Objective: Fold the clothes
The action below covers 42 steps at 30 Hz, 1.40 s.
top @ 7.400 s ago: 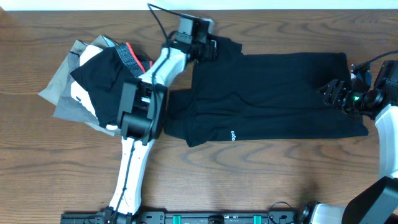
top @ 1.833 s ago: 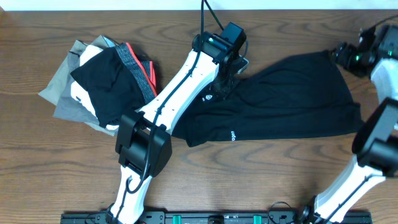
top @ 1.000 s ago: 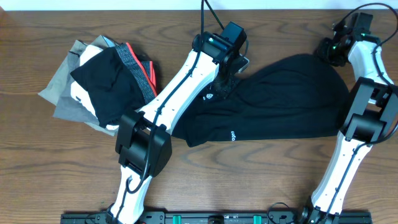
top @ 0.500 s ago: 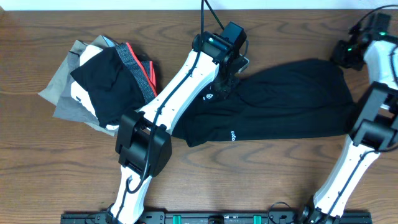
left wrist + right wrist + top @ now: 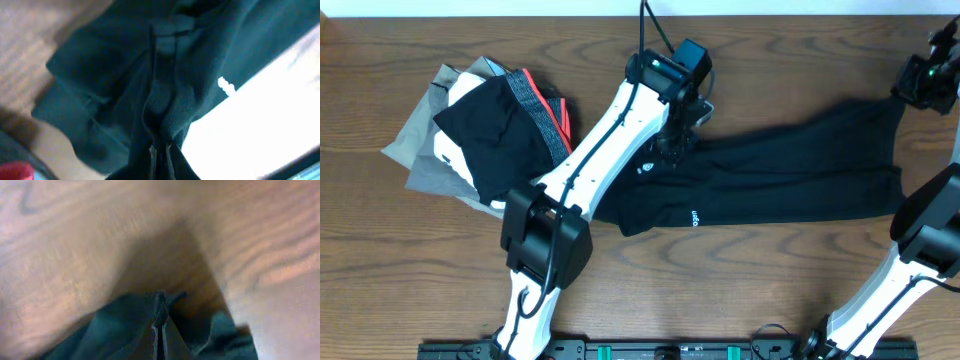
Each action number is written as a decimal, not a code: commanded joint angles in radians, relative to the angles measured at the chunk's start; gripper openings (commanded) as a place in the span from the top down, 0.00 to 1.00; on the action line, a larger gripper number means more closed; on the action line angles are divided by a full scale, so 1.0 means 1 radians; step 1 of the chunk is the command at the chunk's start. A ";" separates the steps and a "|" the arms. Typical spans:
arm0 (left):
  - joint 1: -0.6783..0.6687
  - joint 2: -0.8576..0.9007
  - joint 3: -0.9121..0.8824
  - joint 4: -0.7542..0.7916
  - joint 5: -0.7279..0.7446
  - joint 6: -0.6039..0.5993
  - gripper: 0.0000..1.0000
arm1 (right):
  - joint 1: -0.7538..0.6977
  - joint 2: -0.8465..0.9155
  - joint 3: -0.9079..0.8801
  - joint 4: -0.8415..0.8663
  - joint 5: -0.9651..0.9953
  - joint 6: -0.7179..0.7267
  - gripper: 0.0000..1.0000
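Note:
The black shirt (image 5: 780,170) lies stretched lengthwise across the middle and right of the table, its round white logo (image 5: 649,167) and white lettering (image 5: 695,217) near its left end. My left gripper (image 5: 672,135) is shut on a raised pinch of the shirt's upper left part. In the left wrist view the dark fabric (image 5: 125,75) bunches into the closed left gripper (image 5: 160,155). My right gripper (image 5: 908,92) holds the shirt's upper right corner at the far right. The right wrist view shows that gripper (image 5: 159,330) shut on a fold of the fabric (image 5: 120,325) above the wood.
A pile of grey and white garments (image 5: 425,150), topped by black shorts (image 5: 485,125) with a grey and red-orange waistband (image 5: 545,110), lies at the left. The left arm (image 5: 590,170) crosses the shirt's left end. The wooden table (image 5: 770,290) is bare in front.
My right gripper shut on the shirt's upper right corner and drew it rightward. The humped fabric has pulled out flat and taut. The left gripper closed on the shirt and rose.

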 commanded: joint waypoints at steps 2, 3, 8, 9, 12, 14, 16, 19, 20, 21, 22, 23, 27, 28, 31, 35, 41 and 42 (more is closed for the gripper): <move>0.002 -0.033 0.006 -0.058 -0.010 -0.005 0.94 | -0.021 -0.018 0.001 -0.091 0.067 -0.026 0.99; 0.002 -0.033 0.006 -0.071 -0.010 -0.010 0.94 | -0.021 -0.023 0.001 -0.119 0.093 -0.026 0.99; 0.002 -0.033 0.006 -0.129 -0.003 -0.010 0.94 | -0.021 -0.029 0.001 -0.232 0.172 -0.055 0.99; 0.002 -0.033 0.006 -0.135 -0.003 -0.010 0.94 | -0.021 -0.029 0.001 -0.249 0.186 -0.055 0.98; 0.002 -0.033 0.006 -0.145 -0.003 -0.010 0.93 | -0.021 -0.029 0.001 -0.278 0.209 -0.055 0.98; 0.002 -0.033 0.006 -0.151 -0.003 -0.010 0.93 | -0.021 -0.029 0.001 -0.302 0.216 -0.055 0.98; 0.002 -0.033 0.006 -0.161 -0.003 -0.010 0.91 | -0.021 -0.029 0.001 -0.326 0.229 -0.056 0.98; 0.002 -0.033 0.006 -0.176 -0.003 -0.010 0.85 | -0.021 -0.029 0.001 -0.365 0.225 -0.085 0.98; 0.002 -0.033 0.006 -0.185 -0.003 -0.010 0.85 | -0.021 -0.029 0.001 -0.376 0.226 -0.085 0.98; 0.002 -0.033 0.006 -0.194 -0.004 -0.009 0.85 | -0.021 -0.029 0.001 -0.387 0.225 -0.090 0.98; 0.002 -0.033 0.006 -0.202 -0.004 -0.009 0.85 | -0.021 -0.029 0.001 -0.399 0.227 -0.097 0.97; 0.002 -0.033 0.006 -0.210 -0.004 -0.009 0.85 | -0.021 -0.029 0.001 -0.407 0.227 -0.104 0.97; 0.003 -0.033 0.006 -0.239 -0.006 -0.008 0.83 | -0.021 -0.029 0.001 -0.440 0.255 -0.103 0.86; 0.005 -0.033 0.006 -0.243 -0.012 -0.008 0.83 | -0.021 -0.029 0.001 -0.451 0.269 -0.103 0.83; 0.005 -0.033 0.006 -0.249 -0.049 -0.008 0.67 | -0.021 -0.029 0.001 -0.463 0.290 -0.102 0.70; 0.005 -0.033 0.006 -0.245 -0.057 -0.009 0.50 | -0.021 -0.029 0.001 -0.439 0.289 -0.080 0.56; 0.005 -0.033 0.006 -0.223 -0.058 -0.013 0.44 | -0.021 -0.029 -0.019 -0.326 0.220 -0.035 0.35; 0.008 -0.034 0.007 -0.229 -0.059 -0.021 0.44 | -0.022 -0.029 -0.032 -0.303 0.221 -0.035 0.30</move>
